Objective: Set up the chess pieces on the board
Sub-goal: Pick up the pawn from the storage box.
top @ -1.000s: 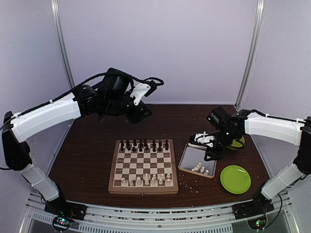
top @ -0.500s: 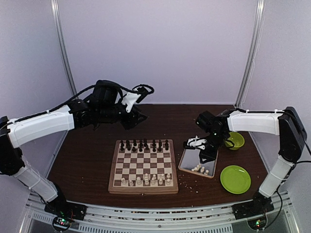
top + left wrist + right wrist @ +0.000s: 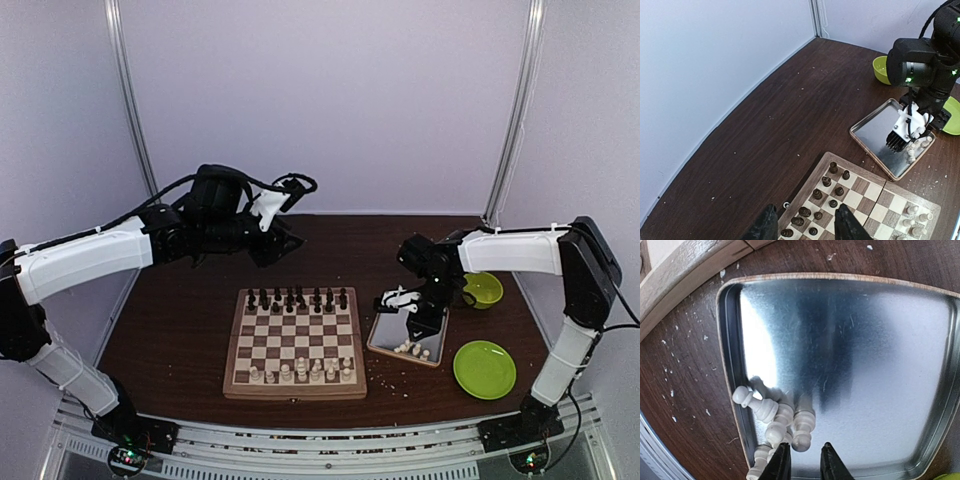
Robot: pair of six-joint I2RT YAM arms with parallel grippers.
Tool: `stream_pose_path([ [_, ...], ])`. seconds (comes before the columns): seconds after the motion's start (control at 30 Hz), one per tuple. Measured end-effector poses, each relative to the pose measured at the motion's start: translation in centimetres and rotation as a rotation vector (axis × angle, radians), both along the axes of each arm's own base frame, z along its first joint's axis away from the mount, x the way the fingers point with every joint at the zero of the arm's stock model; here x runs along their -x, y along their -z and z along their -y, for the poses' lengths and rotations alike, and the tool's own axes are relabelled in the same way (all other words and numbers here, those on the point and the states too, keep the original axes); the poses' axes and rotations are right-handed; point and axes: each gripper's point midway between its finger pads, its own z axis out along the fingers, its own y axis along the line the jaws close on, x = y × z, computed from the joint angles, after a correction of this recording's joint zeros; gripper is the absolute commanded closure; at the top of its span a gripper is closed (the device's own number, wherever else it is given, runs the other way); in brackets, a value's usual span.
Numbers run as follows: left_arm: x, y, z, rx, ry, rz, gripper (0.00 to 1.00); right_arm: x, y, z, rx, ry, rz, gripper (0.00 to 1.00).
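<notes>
My left claw (image 3: 805, 226) hung partly open and empty over the dark brown wooden table (image 3: 190, 310), beyond the far edge of the square wooden chessboard with its light rim and brown-and-cream squares (image 3: 232, 345). On it, small dark brown-black pieces (image 3: 297, 297) filled the far rows and tiny cream-white chess pieces (image 3: 300, 370) stood in a row along the near edge. To the right, the rest lay in a heap (image 3: 774, 416) against one wall of the shiny rectangular metal tray (image 3: 865, 365). My right claw (image 3: 804, 462) hovered just over them, tips only narrowly apart, gripping nothing that I could see. The danger, as I judged it, lay in that heap: the pieces touched one another, so tips coming down could catch two at once, pinch a rounded one off-centre and shoot it across the slick metal, or scatter the rest. A round lime-green bowl (image 3: 485, 288) and a flat lime-green plate (image 3: 484, 368) sat farther right. The table was flecked with pale crumbs (image 3: 869, 247), inside a booth of plain pale-lilac walls (image 3: 330, 100) and slim metal posts (image 3: 125, 110).
</notes>
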Motion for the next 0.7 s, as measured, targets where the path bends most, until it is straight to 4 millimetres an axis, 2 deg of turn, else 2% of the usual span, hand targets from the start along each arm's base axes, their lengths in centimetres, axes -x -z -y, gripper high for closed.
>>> stream_pose_path([
  [0.27,0.04,0.01,0.04,0.001,0.003,-0.001,0.6,-0.22,0.46,-0.25,0.004,0.005,-0.007,0.8],
  [0.5,0.08,0.01,0.08,0.001,0.006,-0.003,0.6,-0.52,0.74,-0.58,0.002,0.005,-0.013,0.92],
  [0.7,0.1,-0.1,0.13,0.004,0.008,-0.003,0.59,-0.94,0.59,-0.84,-0.003,0.009,-0.002,0.95],
])
